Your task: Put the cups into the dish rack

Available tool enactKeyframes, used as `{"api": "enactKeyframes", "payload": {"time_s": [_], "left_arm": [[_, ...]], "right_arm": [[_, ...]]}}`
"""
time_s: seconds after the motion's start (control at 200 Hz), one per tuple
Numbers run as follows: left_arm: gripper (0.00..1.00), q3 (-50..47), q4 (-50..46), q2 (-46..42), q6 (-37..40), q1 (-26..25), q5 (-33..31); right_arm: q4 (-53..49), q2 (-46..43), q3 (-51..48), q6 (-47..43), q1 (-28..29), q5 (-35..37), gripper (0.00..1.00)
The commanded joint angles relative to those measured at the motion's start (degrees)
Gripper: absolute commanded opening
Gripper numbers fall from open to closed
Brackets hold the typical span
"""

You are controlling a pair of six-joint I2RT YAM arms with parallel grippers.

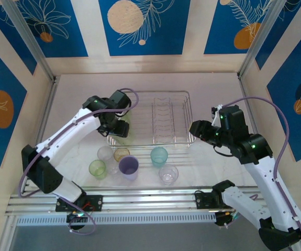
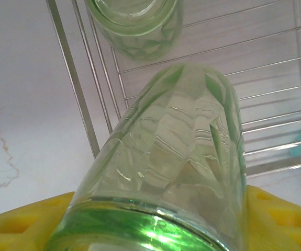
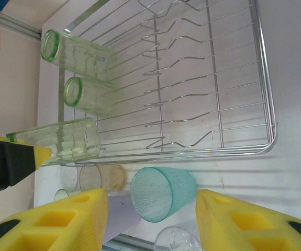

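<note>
Cup (image 2: 176,146) clamped inside left gripper (image 2: 158,222).

Reckoned from the middle of the dish rack (image 1: 179,117) in the overhead view: the 9 o'clock strip is taken by two green cups (image 3: 82,52) and by the left gripper (image 1: 121,128), clamped on the held green cup (image 2: 181,157); the upright tines (image 1: 160,117) bar the middle; the 3 o'clock bay is bare wire; the right gripper (image 1: 196,128), jaws apart, hangs just past that rim; at 6 o'clock the loose cups (image 1: 105,153) crowd the table (image 1: 150,83), with a gap between the lilac cup (image 1: 129,166) and the teal cup (image 1: 159,156); the 12 o'clock strip lies open.
</note>
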Motion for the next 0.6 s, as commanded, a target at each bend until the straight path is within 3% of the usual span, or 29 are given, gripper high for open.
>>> {"api": "enactKeyframes", "payload": {"time_s": [0.0, 0.455, 0.595], "left_arm": [[0.00, 2.72, -1.89, 2.16, 1.15, -1.39, -4.26], [0.00, 3.53, -1.50, 11.16, 1.96, -1.67, -8.66], [0.12, 2.58, 0.15, 12.22, 1.94, -1.71, -8.22]], "right_arm": [[-0.29, -0.80, -1.40, 0.46, -0.14, 0.30, 0.49], [0.63, 0.04, -2.79, 0.63, 0.22, -2.30, 0.52], [0.38, 1.39, -2.56, -0.72, 0.95, -3.85, 0.52]]}}
